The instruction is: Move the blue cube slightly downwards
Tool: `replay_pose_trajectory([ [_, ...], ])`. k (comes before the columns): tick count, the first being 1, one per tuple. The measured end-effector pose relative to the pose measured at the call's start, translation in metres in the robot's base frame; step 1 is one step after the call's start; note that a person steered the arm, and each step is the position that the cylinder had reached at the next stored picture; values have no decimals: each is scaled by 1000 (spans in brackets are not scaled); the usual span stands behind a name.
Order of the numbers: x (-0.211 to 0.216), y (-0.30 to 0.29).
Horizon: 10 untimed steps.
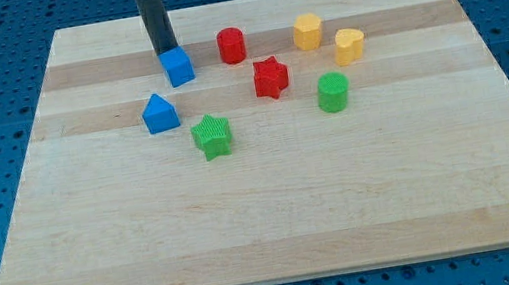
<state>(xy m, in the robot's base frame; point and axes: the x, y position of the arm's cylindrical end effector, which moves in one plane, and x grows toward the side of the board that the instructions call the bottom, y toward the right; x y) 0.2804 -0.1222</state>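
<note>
The blue cube (178, 66) sits on the wooden board (275, 210) in the upper left part of the view. My tip (164, 53) stands just above the cube's upper left edge, touching or nearly touching it. The dark rod rises from there to the view's top. Below and left of the cube lies a second blue block (159, 113), shaped like a small house or wedge.
A red cylinder (231, 45) is right of the cube. A red star (271, 77), a green star (212, 136) and a green cylinder (333, 92) lie lower. Two yellow blocks (308, 30) (349, 44) are at the upper right.
</note>
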Motion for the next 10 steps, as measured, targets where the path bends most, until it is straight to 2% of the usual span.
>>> replay_pose_trajectory([
  [7,24,6],
  [8,15,6],
  [9,-31,10],
  [10,-64,43],
])
